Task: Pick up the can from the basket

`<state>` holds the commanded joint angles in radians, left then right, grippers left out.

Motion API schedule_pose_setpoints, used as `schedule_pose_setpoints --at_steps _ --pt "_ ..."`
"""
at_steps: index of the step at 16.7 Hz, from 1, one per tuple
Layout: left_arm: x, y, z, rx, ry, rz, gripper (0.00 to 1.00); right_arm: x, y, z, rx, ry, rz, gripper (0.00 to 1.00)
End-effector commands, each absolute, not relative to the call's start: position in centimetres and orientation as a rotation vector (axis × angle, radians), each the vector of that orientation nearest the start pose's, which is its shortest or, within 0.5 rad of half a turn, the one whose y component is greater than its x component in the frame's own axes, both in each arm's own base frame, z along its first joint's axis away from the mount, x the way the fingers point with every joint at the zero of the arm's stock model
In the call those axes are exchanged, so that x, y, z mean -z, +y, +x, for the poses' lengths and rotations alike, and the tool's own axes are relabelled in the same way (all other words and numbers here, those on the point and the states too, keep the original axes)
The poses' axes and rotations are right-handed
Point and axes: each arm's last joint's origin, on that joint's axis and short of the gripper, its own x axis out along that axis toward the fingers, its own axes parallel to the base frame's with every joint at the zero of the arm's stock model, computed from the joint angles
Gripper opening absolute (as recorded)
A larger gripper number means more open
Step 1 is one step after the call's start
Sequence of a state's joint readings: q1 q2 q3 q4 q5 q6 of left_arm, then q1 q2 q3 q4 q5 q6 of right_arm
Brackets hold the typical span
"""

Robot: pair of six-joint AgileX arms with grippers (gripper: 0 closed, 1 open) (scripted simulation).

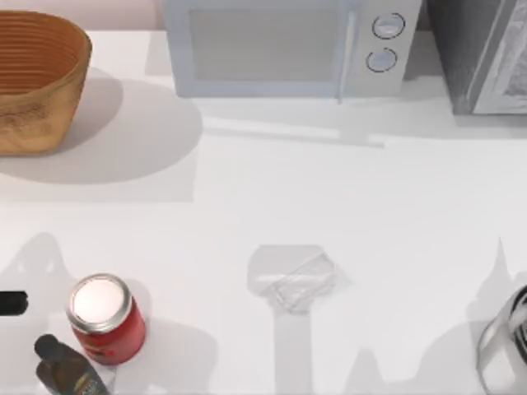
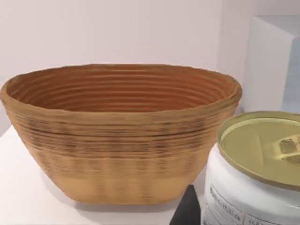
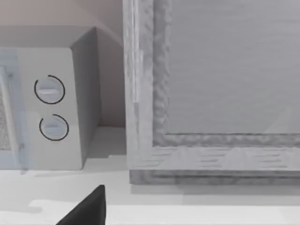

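White worktop. Can (image 2: 255, 187) is outside the basket (image 2: 117, 154), close by left end effector (image 2: 188, 212); grip state: cannot tell. Centre on its body, squeeze squarely, lift straight. Right end effector (image 3: 89, 208) idle, likewise.

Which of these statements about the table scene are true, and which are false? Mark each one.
1. The basket stands at the upper left of the top view. True.
2. The red can lies on its side. False: it stands upright, with its silvery-white top facing up.
3. The microwave has two round dials. True.
4. The can sits inside the basket. False: the left wrist view shows it outside the basket, nearer the camera.
5. The basket is turned upside down. False: its opening faces up.
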<state>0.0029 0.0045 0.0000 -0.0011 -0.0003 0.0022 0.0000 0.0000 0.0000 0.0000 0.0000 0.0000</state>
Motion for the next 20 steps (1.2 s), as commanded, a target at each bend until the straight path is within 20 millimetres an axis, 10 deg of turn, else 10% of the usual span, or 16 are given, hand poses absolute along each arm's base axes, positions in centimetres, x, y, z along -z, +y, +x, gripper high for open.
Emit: schedule_pose_setpoints --at_steps 10,15,20 --pt "-22.3 -1.3 14.3 0.288 -0.009 -0.001 0.0 -16.0 -0.1 10.6 0.0 0.0 0.0 1.0" --pt "-25.2 -3.4 21.5 0.601 -0.003 -0.002 0.0 -16.0 -0.1 10.6 0.0 0.0 0.0 1.0" --pt "-23.0 -6.6 30.9 0.94 0.004 -0.004 0.0 -16.0 -0.1 10.6 0.0 0.0 0.0 1.0"
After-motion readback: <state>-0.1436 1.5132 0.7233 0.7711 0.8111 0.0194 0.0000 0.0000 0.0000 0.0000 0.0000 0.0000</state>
